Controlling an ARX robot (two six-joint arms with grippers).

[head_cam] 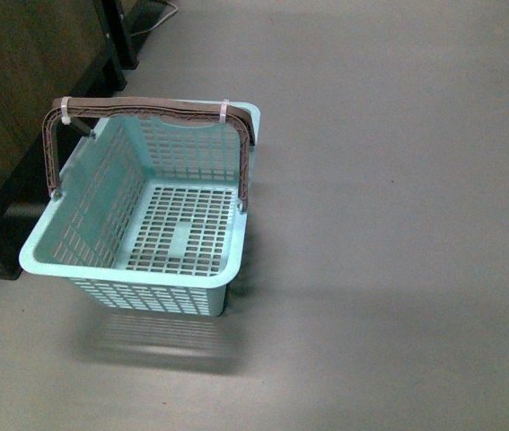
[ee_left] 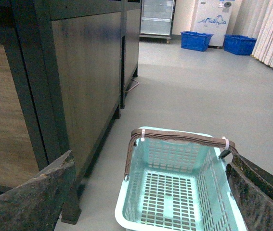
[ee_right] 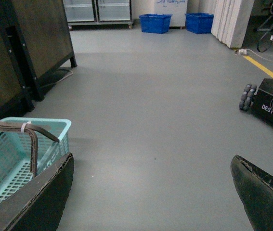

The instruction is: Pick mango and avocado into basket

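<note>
Front view: found the basket (head_cam: 119, 275) standing on the grey floor (head_cam: 398, 180), just beside a dark cabinet (head_cam: 12, 81). Held nothing inside, only bare lattice bottom. Carried its handles (head_cam: 146, 106) raised and bound together with white zip ties (head_cam: 65, 114). Showed neither arm, and no mango or avocado anywhere.

Left wrist view: looked down into the same basket, with the left gripper (ee_left: 149, 161) hanging above it. Stood wide apart at the fingers (ee_left: 35, 192), nothing between them. Took in the cabinet alongside and blue crates (ee_left: 196, 40) far off across the floor. No fruit here.

Right wrist view: hung the right gripper (ee_right: 153, 159) over bare floor, spread wide and gripping nothing. Caught only a corner of the basket off to one side, and a black wheeled base (ee_right: 271, 103) well apart. No fruit here either.

Looked like the very start of the task: nothing picked, nothing dropped in. Called next for locating the mango and the avocado, both outside all three views, probably by swinging an arm toward the cabinet side. Called then for closing around one fruit and clearing the bound handles on the way down into the basket.
</note>
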